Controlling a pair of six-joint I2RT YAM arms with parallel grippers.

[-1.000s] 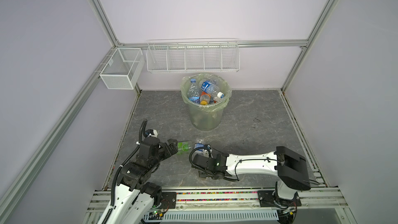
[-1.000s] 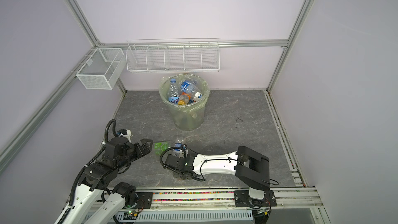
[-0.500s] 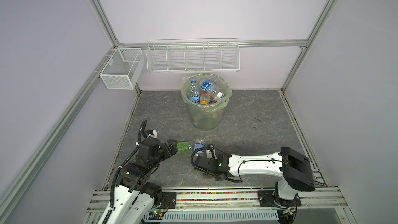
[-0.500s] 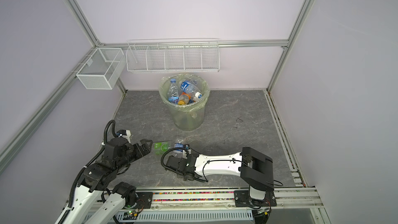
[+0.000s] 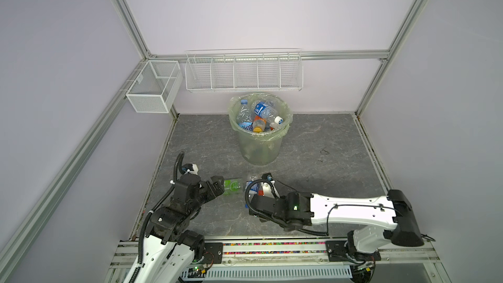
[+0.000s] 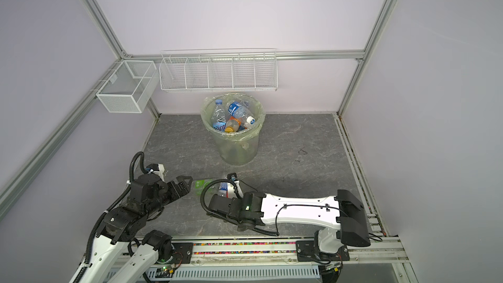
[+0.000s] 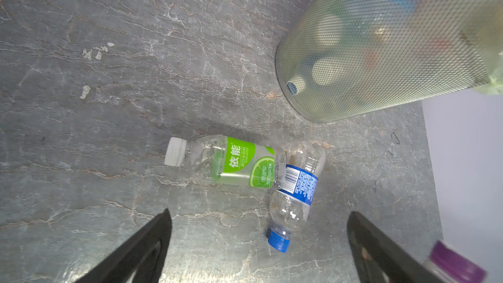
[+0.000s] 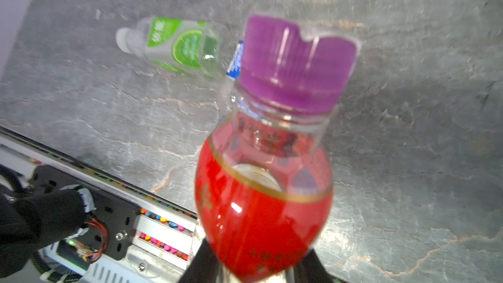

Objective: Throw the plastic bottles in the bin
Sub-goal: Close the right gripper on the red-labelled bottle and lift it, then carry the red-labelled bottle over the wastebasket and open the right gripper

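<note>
Top view of a grey stone-patterned bench (image 5: 321, 142) inside a walled cell. The bin (image 5: 258, 145), lined with a pale green bag, stands in the upper middle of the bench. It is nearly full: several plastic bottles (image 5: 262, 115) are piled up to its rim, so most of the task looks done.

Three bottles are outside the bin, all in the lower middle of the frame. A green-labelled bottle (image 7: 234, 163) with a white cap and a blue-labelled bottle (image 7: 296, 186) with a blue cap lie on their sides, touching each other, a little way in front of the bin. A red-labelled bottle (image 8: 266, 200) with a purple cap is just beside them.

The right arm (image 5: 351, 208) reaches low across the bench from the lower right. Its jaws are clenched on the base of the red-labelled bottle, whose cap points away from the wrist.

The left arm (image 5: 187, 191) is bent low at the lower left and aimed at the two lying bottles. Its jaws are spread wide and hold nothing.
</note>
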